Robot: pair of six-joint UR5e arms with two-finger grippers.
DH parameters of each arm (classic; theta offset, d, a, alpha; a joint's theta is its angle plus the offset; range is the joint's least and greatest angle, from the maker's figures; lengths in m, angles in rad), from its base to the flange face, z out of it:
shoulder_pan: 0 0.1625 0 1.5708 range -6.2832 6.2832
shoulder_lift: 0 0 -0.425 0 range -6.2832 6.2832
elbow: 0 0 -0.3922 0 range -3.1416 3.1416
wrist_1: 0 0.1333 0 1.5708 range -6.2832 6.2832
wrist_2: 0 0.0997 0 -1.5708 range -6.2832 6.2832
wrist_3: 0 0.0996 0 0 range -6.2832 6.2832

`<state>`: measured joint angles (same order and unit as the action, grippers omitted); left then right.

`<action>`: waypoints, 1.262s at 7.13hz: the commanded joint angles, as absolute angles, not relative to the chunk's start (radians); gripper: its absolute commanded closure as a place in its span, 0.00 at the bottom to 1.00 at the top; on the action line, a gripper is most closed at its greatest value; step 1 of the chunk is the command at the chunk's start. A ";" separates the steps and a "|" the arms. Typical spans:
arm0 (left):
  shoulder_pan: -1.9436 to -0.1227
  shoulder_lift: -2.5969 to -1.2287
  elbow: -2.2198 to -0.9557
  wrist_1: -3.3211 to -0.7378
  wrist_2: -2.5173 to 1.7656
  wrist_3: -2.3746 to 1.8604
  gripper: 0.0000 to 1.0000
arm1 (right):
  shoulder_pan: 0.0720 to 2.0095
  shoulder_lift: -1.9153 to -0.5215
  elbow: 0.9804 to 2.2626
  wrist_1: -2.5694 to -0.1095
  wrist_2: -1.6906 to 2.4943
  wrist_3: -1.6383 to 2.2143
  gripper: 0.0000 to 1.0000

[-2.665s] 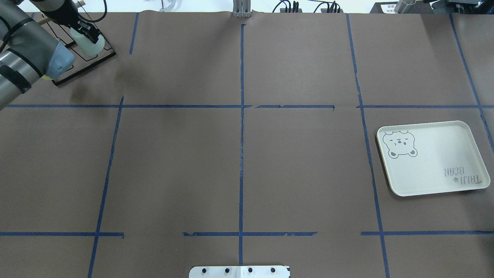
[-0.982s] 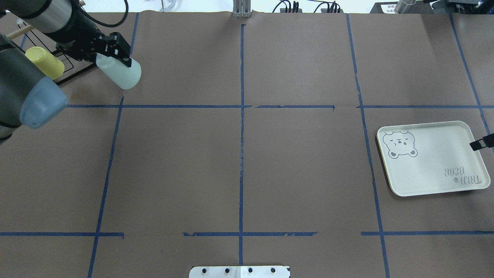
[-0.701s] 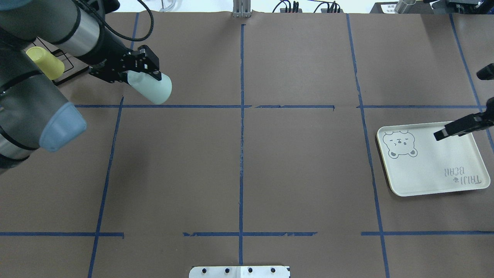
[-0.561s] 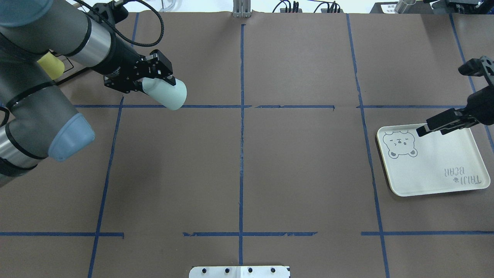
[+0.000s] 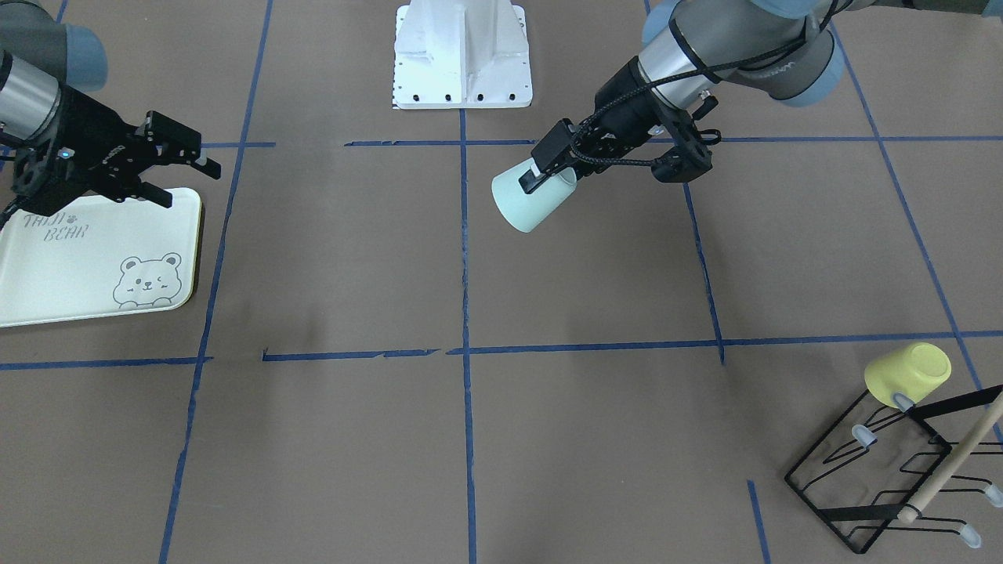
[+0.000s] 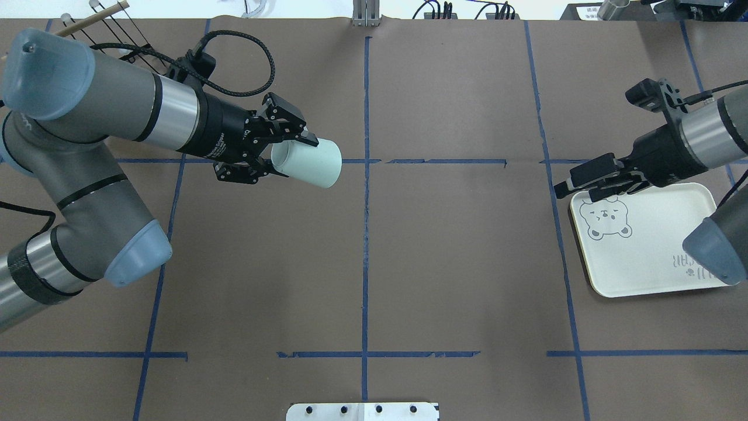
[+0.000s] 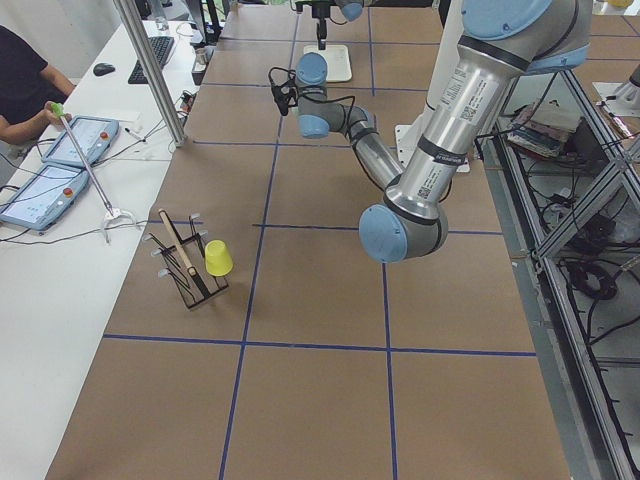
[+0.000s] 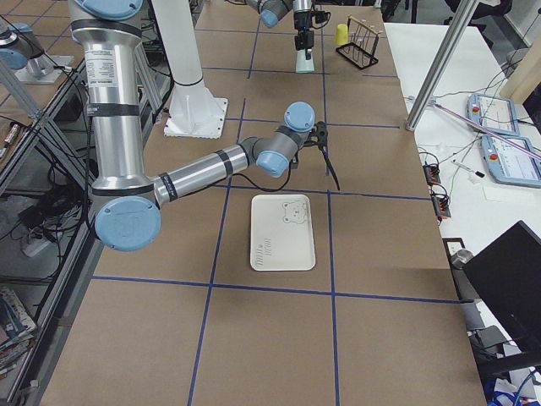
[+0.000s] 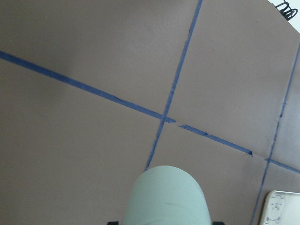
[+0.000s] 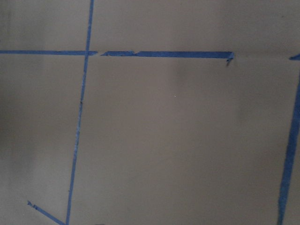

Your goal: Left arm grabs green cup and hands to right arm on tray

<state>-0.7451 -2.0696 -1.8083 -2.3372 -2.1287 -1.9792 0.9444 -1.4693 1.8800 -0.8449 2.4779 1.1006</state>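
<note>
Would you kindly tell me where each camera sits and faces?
Front-facing: across brown table, facing robot's base; both arms.
Overhead: behind robot, looking forward-down; both arms.
Exterior left: table's left end; left arm near.
Exterior right: opposite end; right arm near.
Left wrist: looks past held pale mint-green plastic cup.
Right wrist: table only.
Front-facing and overhead share cup, cream rectangular tray.

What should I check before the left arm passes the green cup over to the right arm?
1. Hold of the left gripper on the green cup: ok, shut near its base, cup off the table.
2. The right gripper open and empty: ok.
3. Both grippers close enough for the pass: not ok, a wide stretch of table lies between them.
4. The tray free for the cup: ok, nothing lies on it.
5. Firmness of the hold: cannot tell.
</note>
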 commanded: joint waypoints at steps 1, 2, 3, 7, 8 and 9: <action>-0.723 -2.068 -1.725 -2.609 -2.074 -2.188 0.92 | 0.849 -1.448 1.875 -0.633 2.340 1.422 0.00; -0.723 -2.065 -1.650 -2.798 -2.072 -2.314 0.92 | 0.821 -1.447 1.864 -0.495 2.317 1.553 0.00; -0.723 -2.056 -1.572 -2.970 -2.071 -2.430 0.92 | 0.802 -1.444 1.849 -0.368 2.272 1.675 0.00; -0.657 -2.072 -1.554 -3.074 -2.074 -2.785 0.92 | 0.662 -1.341 1.838 -0.028 1.960 2.017 0.02; -0.649 -2.074 -1.563 -3.106 -2.074 -2.840 0.92 | 0.635 -1.309 1.835 0.004 1.906 2.016 0.02; -0.647 -2.069 -1.563 -3.156 -2.072 -2.961 0.91 | 0.635 -1.246 1.795 0.012 1.899 2.013 0.02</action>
<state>-0.6568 -2.0715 -1.5600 -3.1062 -2.0737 -2.8437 0.6491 -1.3081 1.8256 -0.0135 1.9345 2.0054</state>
